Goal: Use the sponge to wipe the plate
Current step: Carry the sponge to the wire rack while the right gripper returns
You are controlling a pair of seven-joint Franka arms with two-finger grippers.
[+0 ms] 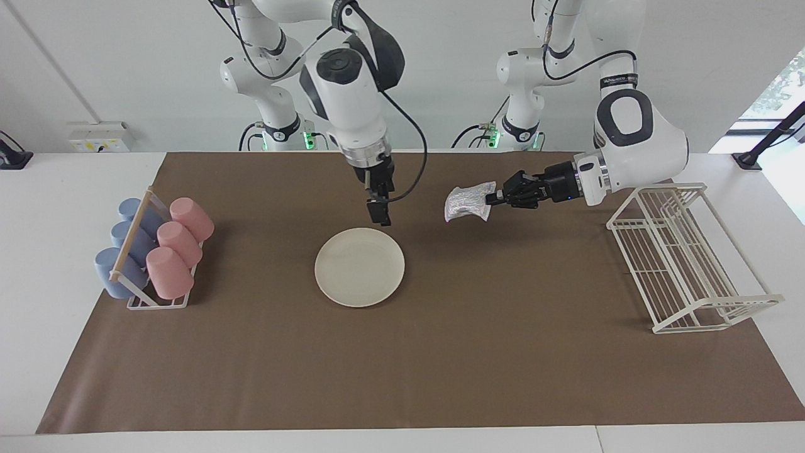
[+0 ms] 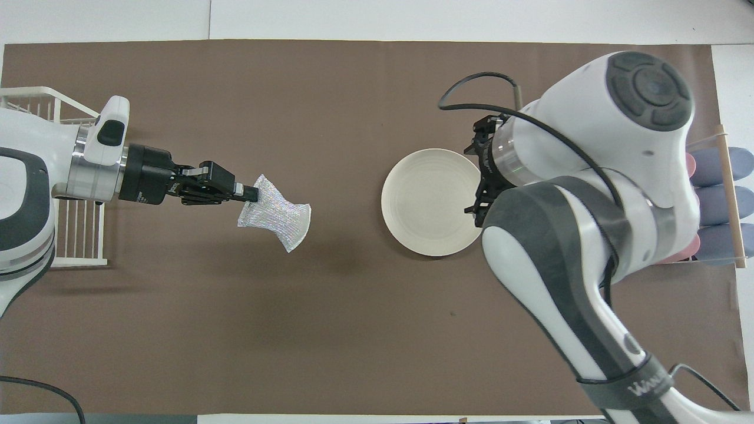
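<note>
The cream-white plate (image 1: 360,267) (image 2: 427,203) lies flat on the brown mat near the table's middle. My left gripper (image 1: 494,198) (image 2: 250,193) reaches in sideways above the mat, toward the left arm's end from the plate, shut on one edge of the glittery silver sponge (image 1: 466,202) (image 2: 277,212), which hangs free. My right gripper (image 1: 379,212) points down, open and empty, above the plate without touching it. In the overhead view its open fingers show beside its wrist.
A rack of pink and blue cups (image 1: 154,248) (image 2: 716,194) stands at the right arm's end, partly covered by the right arm in the overhead view. A white wire dish rack (image 1: 685,251) (image 2: 79,232) stands at the left arm's end.
</note>
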